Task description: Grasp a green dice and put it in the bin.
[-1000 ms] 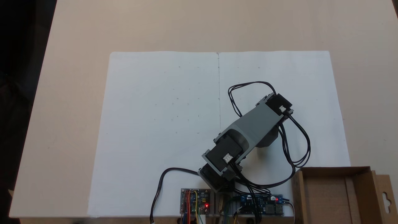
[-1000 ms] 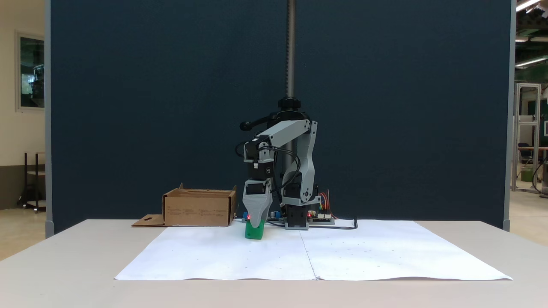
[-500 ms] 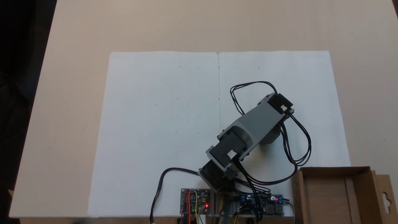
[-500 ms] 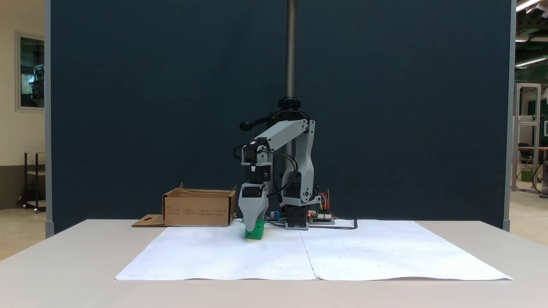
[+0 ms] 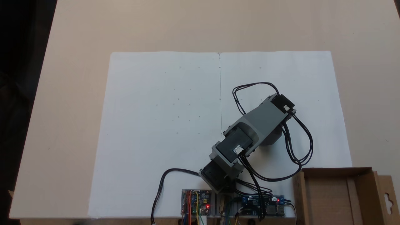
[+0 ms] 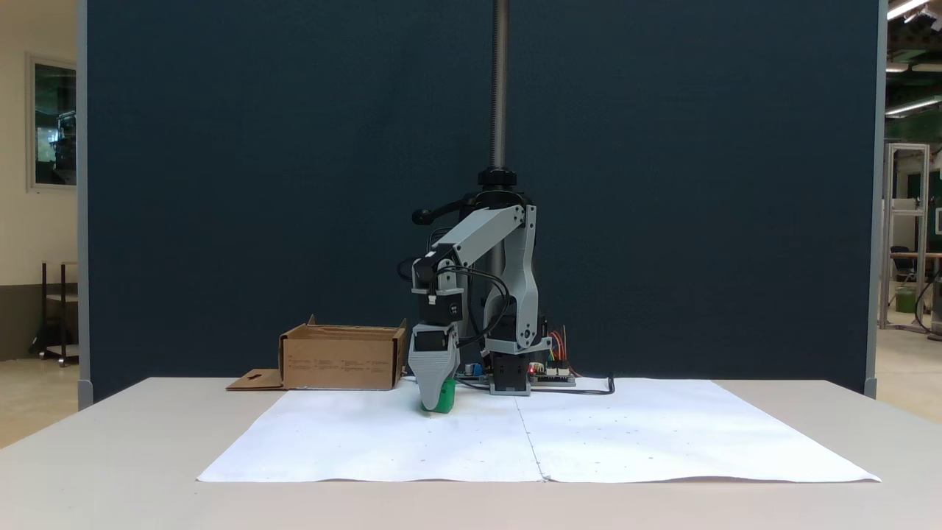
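Observation:
The green dice (image 6: 445,398) sits on the white paper (image 6: 537,434), just left of the arm's base in a fixed view. My gripper (image 6: 433,402) points straight down at it. Its grey jaw reaches down to the paper and covers the left part of the dice. Only this one jaw shows, so I cannot tell whether the gripper is open or shut. The bin (image 6: 342,359) is a brown cardboard box standing left of the dice. From above, the bin (image 5: 337,170) lies at the lower right, and the arm (image 5: 259,122) hides what is under it.
Circuit boards (image 5: 196,202) and black cables (image 5: 300,147) sit by the arm's base at the paper's near edge. A dark blue panel (image 6: 294,184) and a metal pole (image 6: 500,81) stand behind the table. The bin's flap (image 6: 250,381) lies flat on the table.
The gripper has come down over the green dice and shifted a little left in the front view. The dice has stayed on the paper.

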